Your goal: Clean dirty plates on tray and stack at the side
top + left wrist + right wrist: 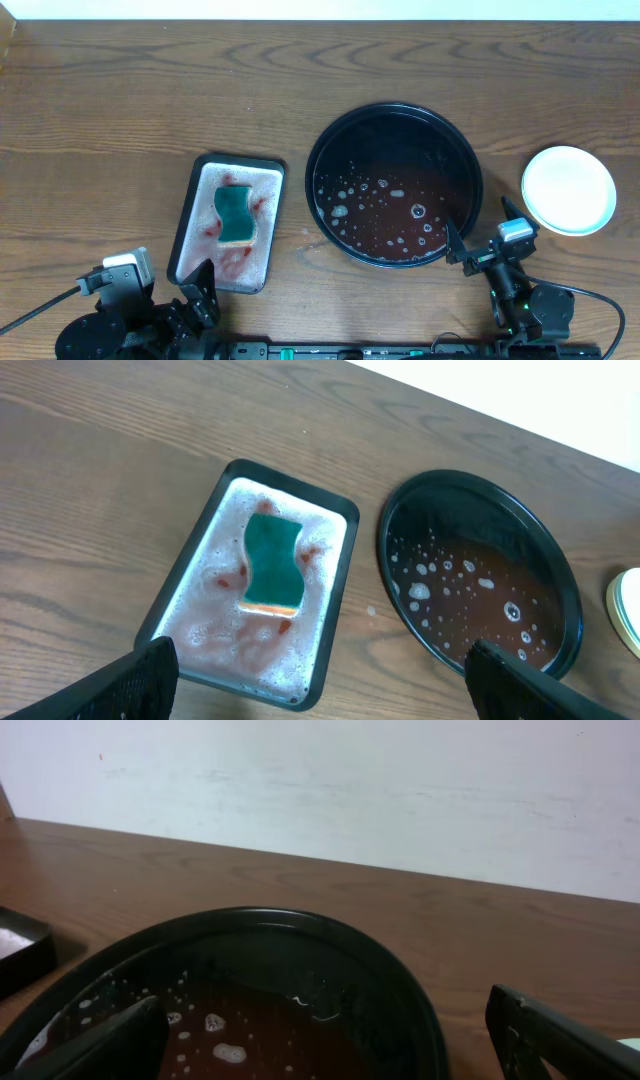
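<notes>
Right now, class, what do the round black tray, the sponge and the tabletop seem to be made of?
Round black tray: likely plastic or coated metal, glossy; its rim catches light. Sponge: soft foam, matte green over a yellowish layer. Tabletop: wood or wood-look laminate, brown with visible grain, low sheen.

The right gripper has its jaws spread wide, and its two dark fingers reach into the bottom corners with nothing between them. Straight ahead and just below them lies a round black tray with a raised glossy rim. It holds a shallow reddish-brown liquid dotted with pale foam bubbles. Beyond the tray the brown wooden table runs back to a white wall. Off to the gripper's left, the corner of a smaller dark tray with something white inside shows at the edge.
</notes>
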You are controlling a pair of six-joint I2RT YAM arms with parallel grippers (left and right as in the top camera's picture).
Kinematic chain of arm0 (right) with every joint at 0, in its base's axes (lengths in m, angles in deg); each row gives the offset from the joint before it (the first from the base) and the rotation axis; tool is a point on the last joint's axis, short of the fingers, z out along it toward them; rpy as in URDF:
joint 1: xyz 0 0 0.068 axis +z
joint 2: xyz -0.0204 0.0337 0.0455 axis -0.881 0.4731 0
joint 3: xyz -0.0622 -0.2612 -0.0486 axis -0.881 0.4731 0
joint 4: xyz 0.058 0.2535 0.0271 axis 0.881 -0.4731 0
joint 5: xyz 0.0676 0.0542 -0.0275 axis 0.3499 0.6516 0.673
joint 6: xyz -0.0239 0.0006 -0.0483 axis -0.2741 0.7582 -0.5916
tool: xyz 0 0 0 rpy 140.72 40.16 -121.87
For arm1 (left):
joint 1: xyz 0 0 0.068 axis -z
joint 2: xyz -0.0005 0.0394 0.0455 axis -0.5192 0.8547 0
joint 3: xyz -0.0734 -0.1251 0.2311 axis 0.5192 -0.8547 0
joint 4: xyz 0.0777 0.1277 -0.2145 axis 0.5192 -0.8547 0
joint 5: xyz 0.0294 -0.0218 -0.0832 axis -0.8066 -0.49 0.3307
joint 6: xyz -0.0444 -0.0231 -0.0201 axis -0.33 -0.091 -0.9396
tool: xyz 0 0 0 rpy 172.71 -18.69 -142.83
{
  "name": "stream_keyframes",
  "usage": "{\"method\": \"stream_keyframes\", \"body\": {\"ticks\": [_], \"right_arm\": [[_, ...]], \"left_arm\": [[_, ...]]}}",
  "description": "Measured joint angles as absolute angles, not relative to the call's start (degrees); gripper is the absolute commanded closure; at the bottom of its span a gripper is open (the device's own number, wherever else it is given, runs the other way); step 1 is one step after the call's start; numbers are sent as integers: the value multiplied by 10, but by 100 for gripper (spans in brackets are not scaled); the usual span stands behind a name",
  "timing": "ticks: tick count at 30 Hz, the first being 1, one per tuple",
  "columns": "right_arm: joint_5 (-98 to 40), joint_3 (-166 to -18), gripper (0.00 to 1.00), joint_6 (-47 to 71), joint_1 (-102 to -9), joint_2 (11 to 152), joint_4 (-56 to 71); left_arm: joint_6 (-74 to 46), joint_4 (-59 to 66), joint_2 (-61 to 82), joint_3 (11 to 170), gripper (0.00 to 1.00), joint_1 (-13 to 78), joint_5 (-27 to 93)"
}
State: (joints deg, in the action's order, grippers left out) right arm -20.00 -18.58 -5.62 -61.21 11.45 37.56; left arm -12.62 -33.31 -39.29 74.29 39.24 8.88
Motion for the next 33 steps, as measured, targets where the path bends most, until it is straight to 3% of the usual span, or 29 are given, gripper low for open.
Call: {"method": "stream_keyframes", "body": {"ticks": [3, 9, 21, 27, 33], "right_arm": [[-200, -186, 1, -56, -612, 114, 376], [-200, -186, 1, -56, -612, 114, 375], [-200, -186, 1, -56, -612, 114, 375], [-200, -186, 1, -56, -612, 114, 375], [-200, -186, 1, -56, -612, 114, 375]], "left_arm": [[-126, -315, -394, 741, 8, 392, 80], [-125, -162, -437, 652, 8, 331, 63], [-125, 284, -603, 242, 8, 300, 109], [-126, 401, -605, 139, 8, 303, 111], [-125, 393, -605, 113, 8, 312, 110]]}}
